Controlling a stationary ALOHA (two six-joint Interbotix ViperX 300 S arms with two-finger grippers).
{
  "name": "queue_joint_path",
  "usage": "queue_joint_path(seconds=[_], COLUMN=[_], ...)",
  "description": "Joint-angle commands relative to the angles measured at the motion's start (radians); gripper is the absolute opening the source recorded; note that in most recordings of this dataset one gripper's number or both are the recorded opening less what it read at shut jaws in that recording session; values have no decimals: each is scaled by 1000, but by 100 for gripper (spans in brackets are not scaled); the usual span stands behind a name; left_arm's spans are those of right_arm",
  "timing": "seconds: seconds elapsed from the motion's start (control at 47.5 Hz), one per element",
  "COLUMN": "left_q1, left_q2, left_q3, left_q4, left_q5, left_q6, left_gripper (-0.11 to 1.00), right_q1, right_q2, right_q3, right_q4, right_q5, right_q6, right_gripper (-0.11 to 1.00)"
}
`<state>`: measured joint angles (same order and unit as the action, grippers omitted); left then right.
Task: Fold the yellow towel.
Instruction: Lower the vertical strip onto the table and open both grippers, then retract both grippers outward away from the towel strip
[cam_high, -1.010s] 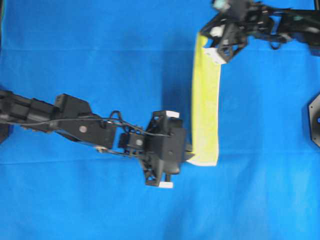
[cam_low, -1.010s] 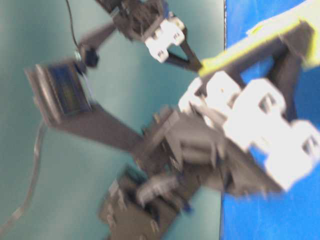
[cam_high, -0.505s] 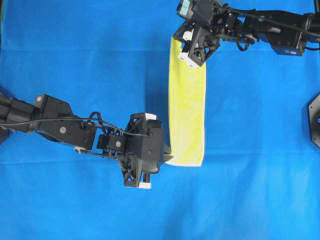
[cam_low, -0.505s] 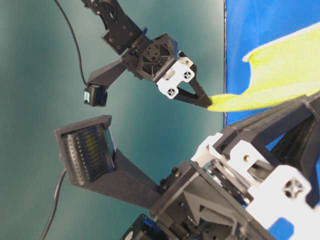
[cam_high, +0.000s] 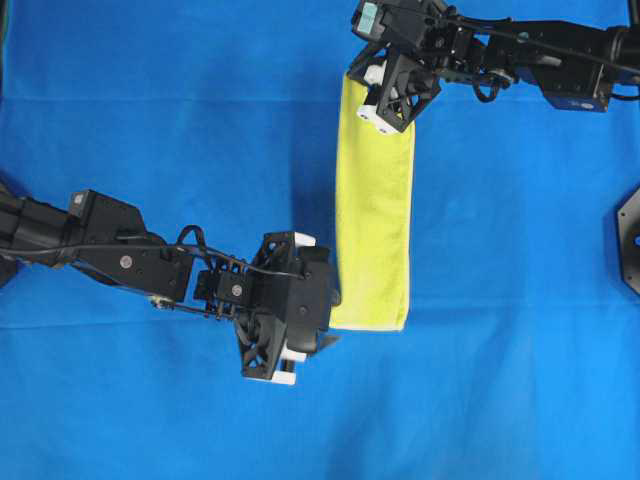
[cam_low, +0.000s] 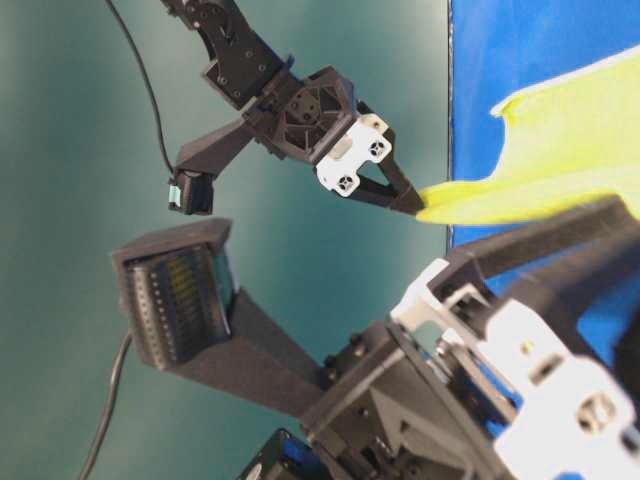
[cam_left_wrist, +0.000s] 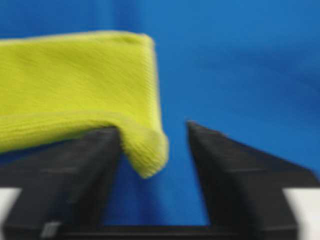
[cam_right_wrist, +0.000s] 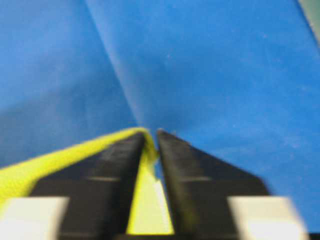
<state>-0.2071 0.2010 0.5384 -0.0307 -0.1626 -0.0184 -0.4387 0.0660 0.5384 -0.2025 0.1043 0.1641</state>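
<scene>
The yellow towel (cam_high: 375, 230) lies as a long narrow folded strip on the blue cloth, running from top to bottom of the overhead view. My left gripper (cam_high: 332, 322) sits at the strip's lower left corner. In the left wrist view its jaws (cam_left_wrist: 154, 130) stand open, and the towel's corner (cam_left_wrist: 145, 150) droops over the left finger without being pinched. My right gripper (cam_high: 356, 80) is at the top left corner. Its fingers (cam_right_wrist: 152, 134) stand close together with the towel's edge (cam_right_wrist: 145, 200) between them. The table-level view shows those tips (cam_low: 415, 205) on the raised towel end (cam_low: 560, 150).
The blue cloth (cam_high: 150, 120) covers the whole table. A black round base (cam_high: 630, 240) sits at the right edge. In the table-level view a black camera mount (cam_low: 180, 300) stands on the left, with the left arm's body (cam_low: 480, 400) filling the foreground.
Both arms carried the towel leftward, then stopped. My left gripper has opened and let go of the lower corner, and that end now droops over the left finger. The right fingers stay narrow on the top corner.
</scene>
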Motion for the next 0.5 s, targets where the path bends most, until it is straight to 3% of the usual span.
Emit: queue_joint_path(seconds=[0.0, 0.105, 0.252, 0.484], left_q1=[-5, -3, 2, 21], left_q2=[-38, -63, -123, -304], left_q3=[-15, -11, -5, 58], left_q4=[2, 2, 2, 2], left_q5=[2, 26, 106, 250], left_q6=[2, 0, -2, -2], left_gripper=[58, 75, 74, 74], right_q1=[2, 2, 2, 2], right_q2=[-14, -21, -43, -156], right_q3=[-9, 3, 15, 77], right_q4=[-23, -32, -34, -34], right_q5=[-25, -49, -60, -57], right_q6=[2, 2, 2, 8], right_gripper=[40, 64, 58, 58])
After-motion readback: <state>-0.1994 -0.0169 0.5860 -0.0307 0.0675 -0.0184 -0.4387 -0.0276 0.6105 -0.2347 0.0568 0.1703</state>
